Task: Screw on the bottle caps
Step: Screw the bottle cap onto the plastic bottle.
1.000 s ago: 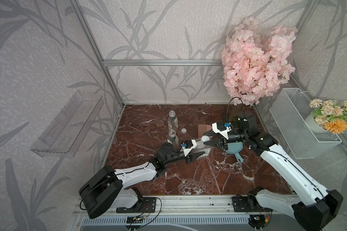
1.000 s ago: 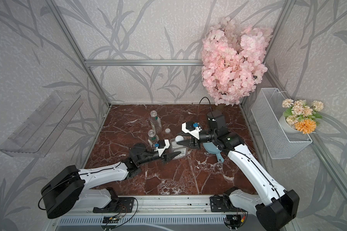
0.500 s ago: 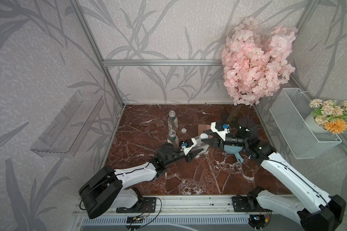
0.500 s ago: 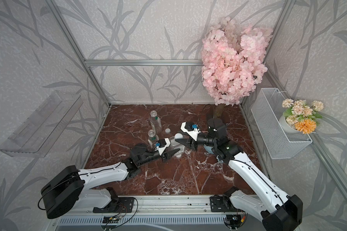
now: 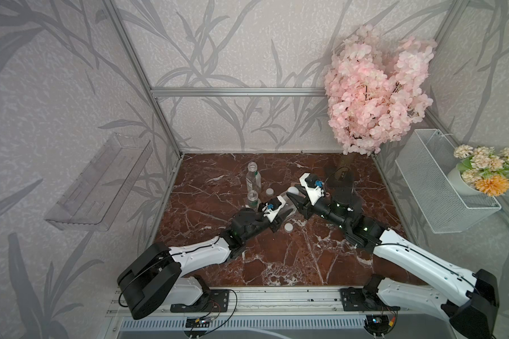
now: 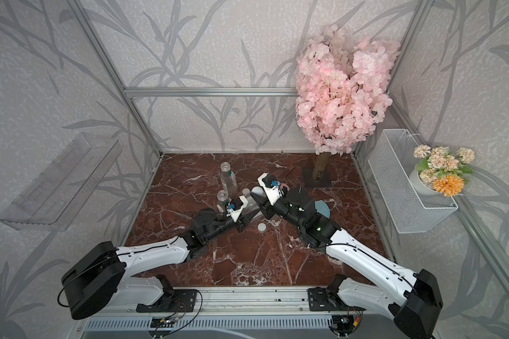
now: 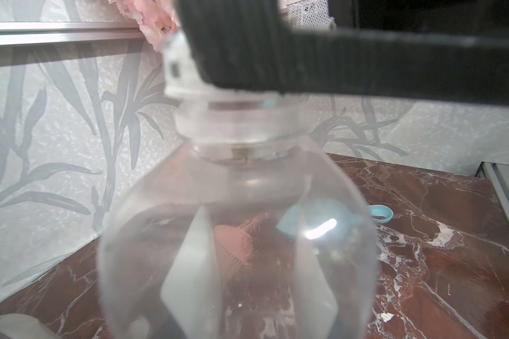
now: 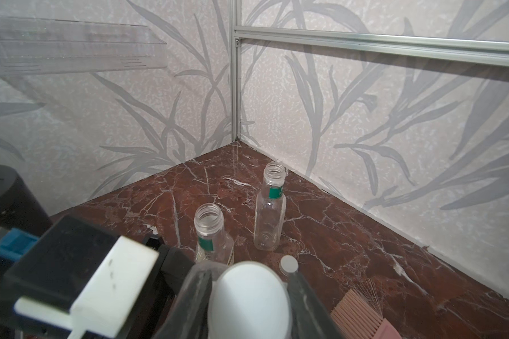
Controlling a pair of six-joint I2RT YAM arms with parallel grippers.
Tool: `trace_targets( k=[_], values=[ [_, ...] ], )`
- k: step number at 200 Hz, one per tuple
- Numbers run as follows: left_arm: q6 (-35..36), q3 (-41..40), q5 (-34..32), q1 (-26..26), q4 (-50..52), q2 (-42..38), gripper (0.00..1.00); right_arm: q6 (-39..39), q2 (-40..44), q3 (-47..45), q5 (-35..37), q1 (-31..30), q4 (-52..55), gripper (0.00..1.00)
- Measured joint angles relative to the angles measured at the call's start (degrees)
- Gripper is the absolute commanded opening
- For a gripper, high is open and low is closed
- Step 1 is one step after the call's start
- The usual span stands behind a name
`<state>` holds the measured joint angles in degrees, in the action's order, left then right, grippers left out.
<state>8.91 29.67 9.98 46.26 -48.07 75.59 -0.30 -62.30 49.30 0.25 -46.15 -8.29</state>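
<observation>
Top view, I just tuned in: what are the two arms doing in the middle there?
The left gripper grips the wide clear bottle. The right gripper holds a white cap at the bottle's neck. The cap looks off-centre and is not yet screwed down. The two round bottles stand open behind, and two loose caps lie on the marble table.

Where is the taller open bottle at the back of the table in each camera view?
In a top view: the taller bottle stands left of centre, near the back wall.
In a top view: the taller bottle, just behind the shorter open bottle.
Left wrist: not in it.
Right wrist: the taller bottle beyond the shorter open bottle, near the wall corner.
Shared landmark: the shorter open bottle, absent only from the left wrist.
</observation>
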Motion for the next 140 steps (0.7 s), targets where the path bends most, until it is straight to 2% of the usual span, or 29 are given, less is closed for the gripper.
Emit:
trace_targets(
  k=[49, 62, 73, 89, 102, 129, 140],
  values=[
    [-0.09, 0.0, -1.95, 0.07, 0.15, 0.81, 0.2, 4.66, -1.16, -0.61, 6.88, -1.99, -1.55, 0.34],
    [-0.26, 0.0, -2.4, 0.13, 0.07, 0.96, 0.2, 5.27, -1.03, -0.28, 7.08, -2.03, -0.76, 0.42],
    [-0.48, 0.0, -2.69, 0.17, -0.35, 1.2, 0.2, 5.51, -0.87, 0.2, 7.06, -2.03, 0.31, 0.53],
    [-1.01, 0.0, -3.34, 0.31, -2.21, 1.46, 0.2, 5.79, -0.15, 0.79, 6.84, -2.03, 3.48, 0.74],
    [-1.31, -0.02, -4.04, 0.39, -3.04, 1.53, 0.2, 5.4, 1.01, 1.33, 6.51, -1.95, 6.21, 0.86],
    [-2.08, -0.02, -5.46, 0.37, -5.2, 1.57, 0.2, 4.28, 4.9, 3.54, 3.39, -1.01, 13.64, 1.0],
    [-2.25, 0.0, -5.68, 0.37, -5.35, 1.57, 0.2, 3.52, 7.21, 4.55, 1.68, -0.22, 16.35, 0.99]
  ],
)
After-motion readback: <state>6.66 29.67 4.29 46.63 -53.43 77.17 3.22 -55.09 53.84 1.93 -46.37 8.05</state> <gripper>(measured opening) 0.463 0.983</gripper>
